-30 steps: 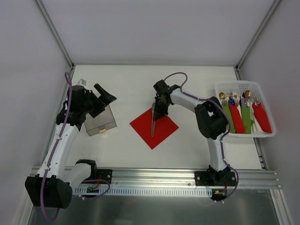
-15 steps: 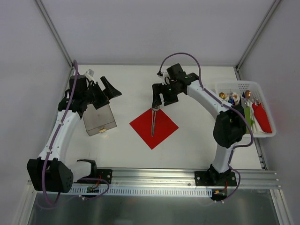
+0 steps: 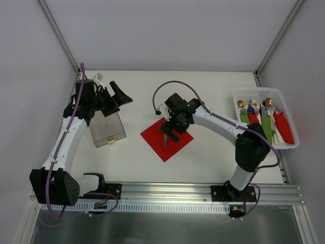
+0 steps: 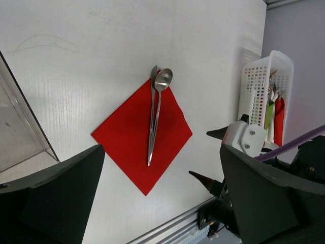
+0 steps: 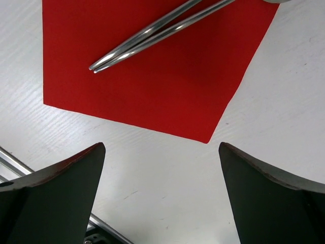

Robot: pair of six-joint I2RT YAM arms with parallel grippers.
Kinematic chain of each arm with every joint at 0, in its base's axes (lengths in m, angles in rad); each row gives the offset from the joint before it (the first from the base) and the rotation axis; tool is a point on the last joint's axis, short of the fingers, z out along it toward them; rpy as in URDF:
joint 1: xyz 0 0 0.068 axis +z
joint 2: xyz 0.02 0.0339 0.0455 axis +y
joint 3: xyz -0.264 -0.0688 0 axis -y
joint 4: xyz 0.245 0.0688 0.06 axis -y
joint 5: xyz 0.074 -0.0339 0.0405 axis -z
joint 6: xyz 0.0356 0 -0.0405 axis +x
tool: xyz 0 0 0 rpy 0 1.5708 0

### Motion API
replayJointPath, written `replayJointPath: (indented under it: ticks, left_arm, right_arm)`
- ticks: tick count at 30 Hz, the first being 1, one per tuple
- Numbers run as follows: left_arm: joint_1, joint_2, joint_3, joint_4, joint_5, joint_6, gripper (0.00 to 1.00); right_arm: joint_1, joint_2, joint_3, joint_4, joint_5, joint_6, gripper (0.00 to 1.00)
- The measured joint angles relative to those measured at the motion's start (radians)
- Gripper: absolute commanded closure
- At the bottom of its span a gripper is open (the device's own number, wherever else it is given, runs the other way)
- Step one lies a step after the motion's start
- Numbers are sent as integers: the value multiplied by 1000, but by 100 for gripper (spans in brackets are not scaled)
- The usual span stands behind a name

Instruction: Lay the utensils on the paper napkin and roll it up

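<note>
Utensils (image 4: 154, 122) span napkin's (image 4: 124, 142) diagonal, heads at far corner.

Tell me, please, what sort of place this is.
Probably a robotics lab test cell, not a dining room: the left arm and right arm are bolted to an aluminium rail, bare white walls box in the table, and a basket holds rolled napkin bundles.
</note>
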Motion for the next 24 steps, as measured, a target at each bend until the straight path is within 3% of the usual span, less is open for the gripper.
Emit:
replayJointPath:
  ticks: [4, 9, 13, 16, 19, 20, 24]
  left_arm:
    - [0, -17, -13, 0, 0, -5, 1]
    - [0, -72, -31, -1, -4, -9, 1]
    - [0, -121, -38, -2, -25, -10, 1]
    - [3, -150, -43, -21, -32, -10, 1]
    - [16, -162, -43, -42, -37, -9, 1]
    - [22, -163, -43, -51, -37, -9, 1]
    - [70, -162, -43, -68, -20, -9, 1]
  right_arm:
    - [-1, -87, -100, 98, -27, 20, 1]
    - [-1, -380, -303, 275, -93, 29, 1]
    - [13, -378, -212, 238, -174, -22, 1]
    - [53, -284, -163, 241, -200, -40, 15]
    - [123, -217, -175, 219, -186, -63, 34]
    - [153, -198, -179, 214, -182, -69, 44]
    - [240, -152, -195, 208, -180, -89, 59]
